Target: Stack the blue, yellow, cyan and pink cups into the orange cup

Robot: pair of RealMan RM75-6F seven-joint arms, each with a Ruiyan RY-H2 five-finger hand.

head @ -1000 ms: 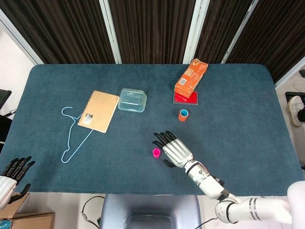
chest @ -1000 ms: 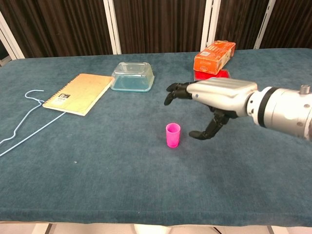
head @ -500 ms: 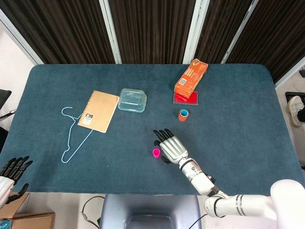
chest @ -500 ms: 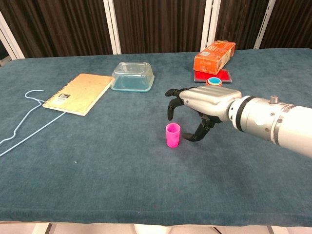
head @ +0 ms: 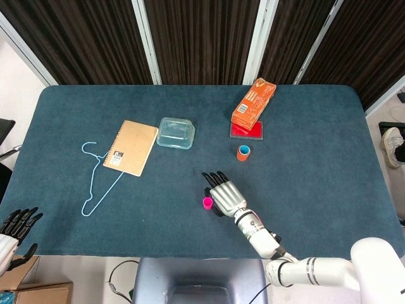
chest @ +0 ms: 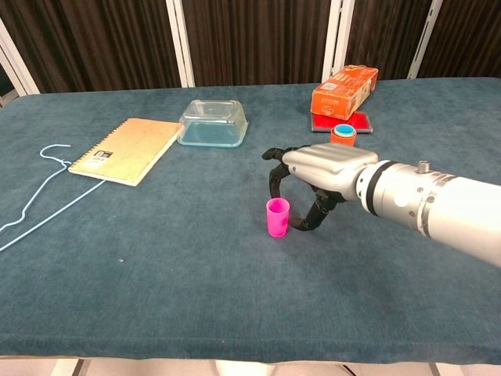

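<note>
A small pink cup (head: 207, 202) (chest: 277, 218) stands upright on the blue cloth near the table's front. My right hand (head: 223, 193) (chest: 313, 174) hovers right beside it with fingers spread around it, thumb close to its side, holding nothing. The orange cup (head: 243, 152) (chest: 343, 134) stands further back with a cyan cup nested inside it; other cups inside are hidden. My left hand (head: 14, 229) hangs off the table's front left corner, fingers apart and empty.
An orange box (head: 253, 103) lies on a red tray (head: 247, 130) behind the orange cup. A clear container (head: 175, 133), a tan notebook (head: 131, 147) and a light blue hanger (head: 95, 180) lie on the left half.
My right hand has moved left and closed in on the pink cup, its fingers now curving around it. The left hand has stayed almost still off the table corner.
</note>
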